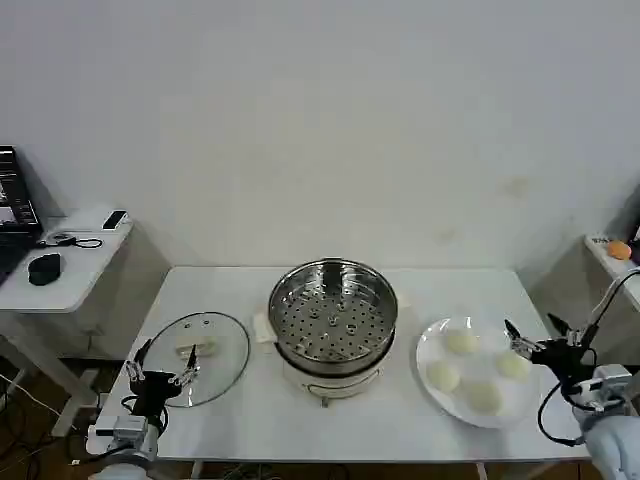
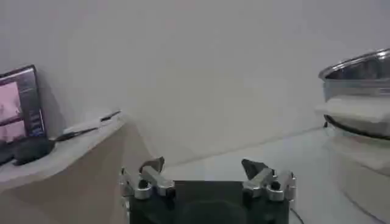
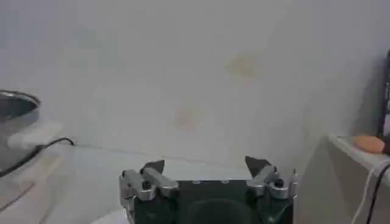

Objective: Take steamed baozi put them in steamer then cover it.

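Far left there's a side desk (image 1: 70, 262) with a mouse (image 1: 44, 268) and part of a laptop (image 1: 15, 205) on it, standing apart from the main tabletop (image 1: 250, 415). The left hand (image 1: 165, 367) hovers over the near left corner of the tabletop with its fingers spread open and nothing in them, right at the near edge of the glass lid (image 1: 198, 357). The lid lies flat on the tabletop, just left of the steamer. In the left wrist view the same hand (image 2: 204, 173) has its jaws wide apart, with the steamer's rim off to one side.

The steamer (image 1: 333, 322) sits in the middle of the tabletop, uncovered. Its perforated tray (image 1: 330, 325) is bare.

Right of it is a white plate (image 1: 478, 410) holding all four baozi (image 1: 459, 341), each one sitting a little apart from the others. The right hand (image 1: 532, 338) hangs at the plate's right edge, just beside the nearest bun, with fingers open and gripping nothing. The right wrist view shows that hand (image 3: 206, 170) with jaws apart too, and a sliver of the steamer (image 3: 15, 131) farther off.

At the far right edge there's another small shelf (image 1: 608, 255) with something orange (image 1: 619, 249) on it.
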{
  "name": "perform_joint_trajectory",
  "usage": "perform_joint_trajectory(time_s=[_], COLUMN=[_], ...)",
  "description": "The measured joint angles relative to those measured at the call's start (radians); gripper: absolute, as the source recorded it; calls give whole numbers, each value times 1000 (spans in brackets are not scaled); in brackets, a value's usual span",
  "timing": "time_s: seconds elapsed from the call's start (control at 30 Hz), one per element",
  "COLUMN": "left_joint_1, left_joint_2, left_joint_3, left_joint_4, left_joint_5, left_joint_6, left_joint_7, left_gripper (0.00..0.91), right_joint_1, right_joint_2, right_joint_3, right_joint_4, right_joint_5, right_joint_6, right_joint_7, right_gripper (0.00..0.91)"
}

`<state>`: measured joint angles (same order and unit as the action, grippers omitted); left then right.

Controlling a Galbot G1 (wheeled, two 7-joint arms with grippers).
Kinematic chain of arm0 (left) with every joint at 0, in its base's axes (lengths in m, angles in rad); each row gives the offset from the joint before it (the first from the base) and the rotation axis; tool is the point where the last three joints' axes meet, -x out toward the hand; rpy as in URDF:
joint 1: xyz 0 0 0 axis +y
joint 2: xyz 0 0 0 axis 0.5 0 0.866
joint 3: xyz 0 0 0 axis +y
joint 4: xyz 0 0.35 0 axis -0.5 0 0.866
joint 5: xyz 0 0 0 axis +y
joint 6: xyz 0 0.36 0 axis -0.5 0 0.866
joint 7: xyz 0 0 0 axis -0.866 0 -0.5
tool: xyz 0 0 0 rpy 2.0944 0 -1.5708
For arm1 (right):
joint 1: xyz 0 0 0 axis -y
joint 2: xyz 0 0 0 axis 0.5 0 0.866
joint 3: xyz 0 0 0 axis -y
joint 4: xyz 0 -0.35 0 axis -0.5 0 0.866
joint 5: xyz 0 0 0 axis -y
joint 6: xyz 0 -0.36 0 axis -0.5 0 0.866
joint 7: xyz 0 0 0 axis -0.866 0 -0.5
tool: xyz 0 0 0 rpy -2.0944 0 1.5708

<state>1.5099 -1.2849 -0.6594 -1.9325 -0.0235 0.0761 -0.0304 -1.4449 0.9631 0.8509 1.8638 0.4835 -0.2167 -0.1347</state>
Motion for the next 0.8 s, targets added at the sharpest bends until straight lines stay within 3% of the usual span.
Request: perform_joint_trajectory(time_s=[0.17, 0.37, 0.57, 0.8], left_joint_1=[8, 29, 37, 46], left_joint_2=[-9, -18, -27, -22], left_joint_3=[-6, -8, -11, -8], left_joint_4=[-8, -40, -58, -67], left_joint_5=[26, 72, 105, 124], left_joint_6=[0, 5, 7, 7], left_joint_7=[3, 14, 22, 25], left_gripper=[907, 907, 907, 907], right_joint_1=[69, 215, 411, 661], right_joint_2=[-46, -135, -219, -256], right_joint_3=[-14, -74, -182, -342], right_joint_4=[-38, -138, -271, -402], right_joint_5=[-88, -218, -389, -591], right_joint_6=[-23, -36, -37, -37], right_joint_7=[-52, -183, -381, -643], right_gripper=[907, 907, 907, 907])
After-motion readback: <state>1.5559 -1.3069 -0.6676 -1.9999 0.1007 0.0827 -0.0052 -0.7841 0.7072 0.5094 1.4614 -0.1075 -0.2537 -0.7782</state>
